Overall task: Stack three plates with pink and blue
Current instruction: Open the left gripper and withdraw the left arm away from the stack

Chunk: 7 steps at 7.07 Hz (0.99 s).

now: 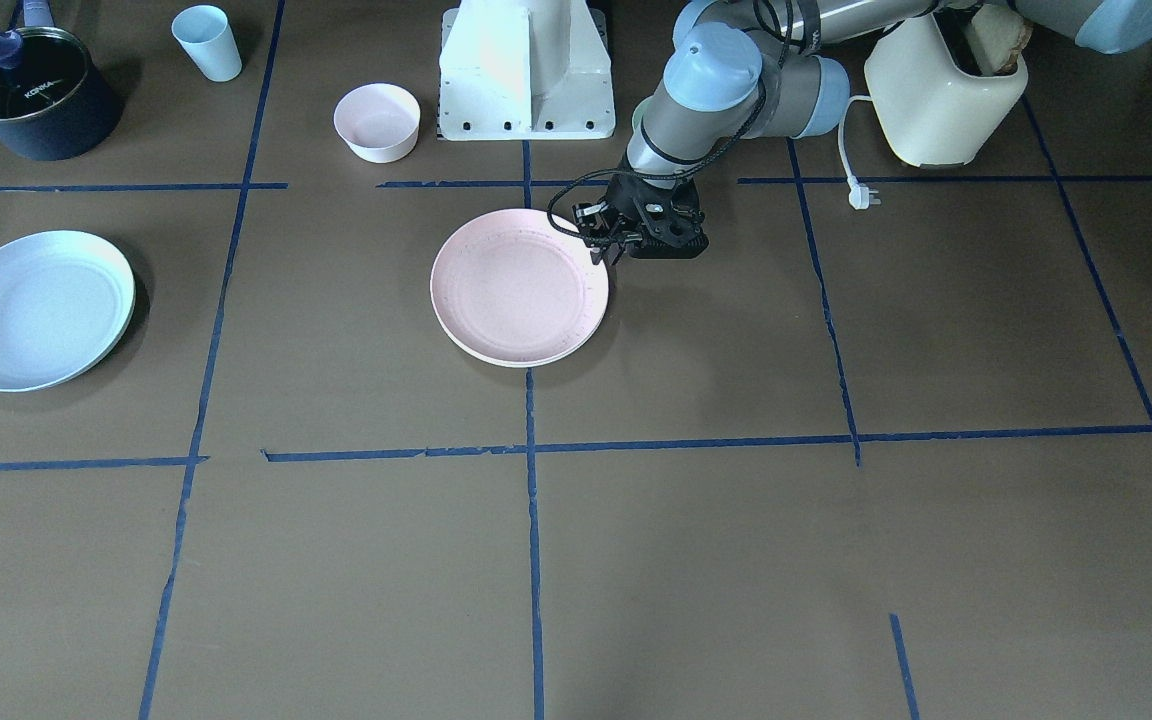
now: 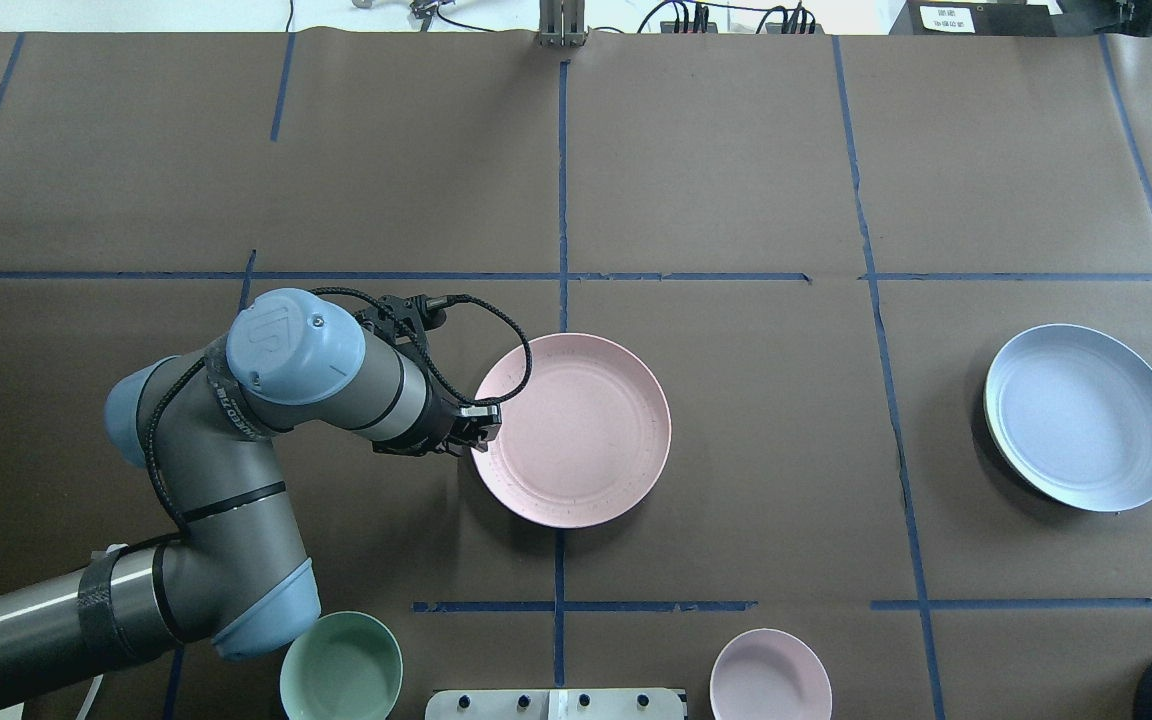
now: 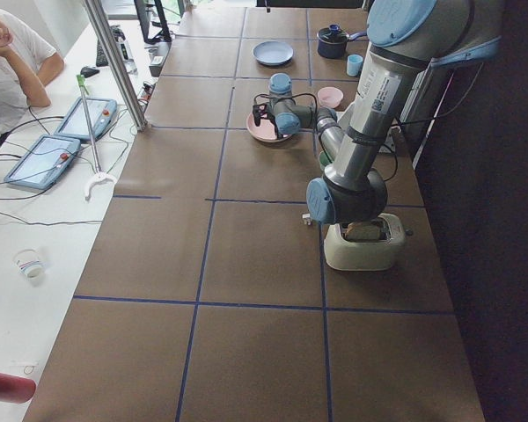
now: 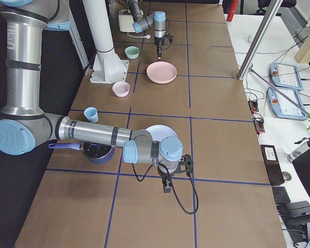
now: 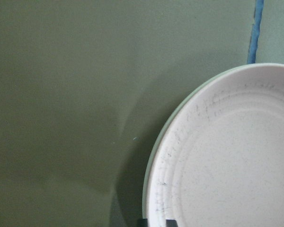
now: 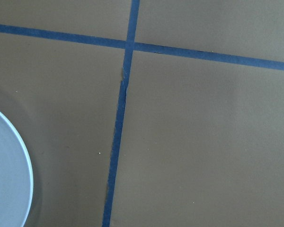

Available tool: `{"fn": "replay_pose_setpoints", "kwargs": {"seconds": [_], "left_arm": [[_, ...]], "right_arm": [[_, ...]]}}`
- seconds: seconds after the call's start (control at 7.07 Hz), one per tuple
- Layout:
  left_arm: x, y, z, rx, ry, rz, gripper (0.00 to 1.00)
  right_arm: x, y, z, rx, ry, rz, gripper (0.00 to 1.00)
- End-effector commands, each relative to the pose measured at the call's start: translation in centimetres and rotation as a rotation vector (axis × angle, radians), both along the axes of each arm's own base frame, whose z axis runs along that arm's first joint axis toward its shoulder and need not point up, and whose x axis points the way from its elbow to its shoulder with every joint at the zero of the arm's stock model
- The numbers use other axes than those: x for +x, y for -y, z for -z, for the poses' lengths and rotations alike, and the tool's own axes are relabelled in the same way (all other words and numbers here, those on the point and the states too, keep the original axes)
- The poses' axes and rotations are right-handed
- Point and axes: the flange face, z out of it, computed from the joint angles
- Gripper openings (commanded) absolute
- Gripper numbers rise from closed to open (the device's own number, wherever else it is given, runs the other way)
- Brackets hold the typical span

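The pale pink plate lies at the table's middle on top of the cream plate, of which only a thin rim shows beneath it. My left gripper points down at the pink plate's near-left rim. In the left wrist view its two tips stand close together astride that rim, starting to open. The light blue plate lies alone at the right. My right gripper hovers beside the blue plate and shows only in the exterior right view, so I cannot tell if it is open. The blue plate's edge also shows in the right wrist view.
A pink bowl and a mint-green bowl sit near the robot base. A light blue cup and a dark pot stand at the robot's right. A cream toaster with a loose cord is at its left.
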Motion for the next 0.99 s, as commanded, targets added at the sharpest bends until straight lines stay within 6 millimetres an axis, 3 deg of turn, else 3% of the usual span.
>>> {"fn": "replay_pose_setpoints", "kwargs": {"seconds": [0.0, 0.14, 0.28, 0.42, 0.71, 0.85], "left_arm": [[-6.4, 5.1, -1.6, 0.103, 0.061, -0.064, 1.00], [-12.3, 8.3, -4.0, 0.174, 0.118, -0.128, 1.00], [-18.9, 11.2, -7.7, 0.230, 0.179, -0.197, 1.00], [-25.6, 12.3, -12.8, 0.281, 0.233, -0.253, 1.00], [-41.2, 11.4, -24.5, 0.304, 0.248, -0.292, 1.00], [-47.4, 8.7, -29.1, 0.277, 0.220, -0.272, 1.00]], "right_arm": [[-0.2, 0.6, 2.1, 0.027, 0.020, -0.012, 1.00], [-0.4, 0.8, 3.6, 0.028, 0.050, -0.034, 1.00], [-0.7, 1.0, 5.5, 0.053, 0.102, -0.031, 1.00], [-0.9, 1.0, 6.3, 0.061, 0.135, -0.029, 1.00], [-0.9, 1.5, 6.6, 0.043, 0.136, -0.052, 1.00], [-1.2, 2.5, 8.1, -0.004, 0.140, -0.116, 1.00]]}}
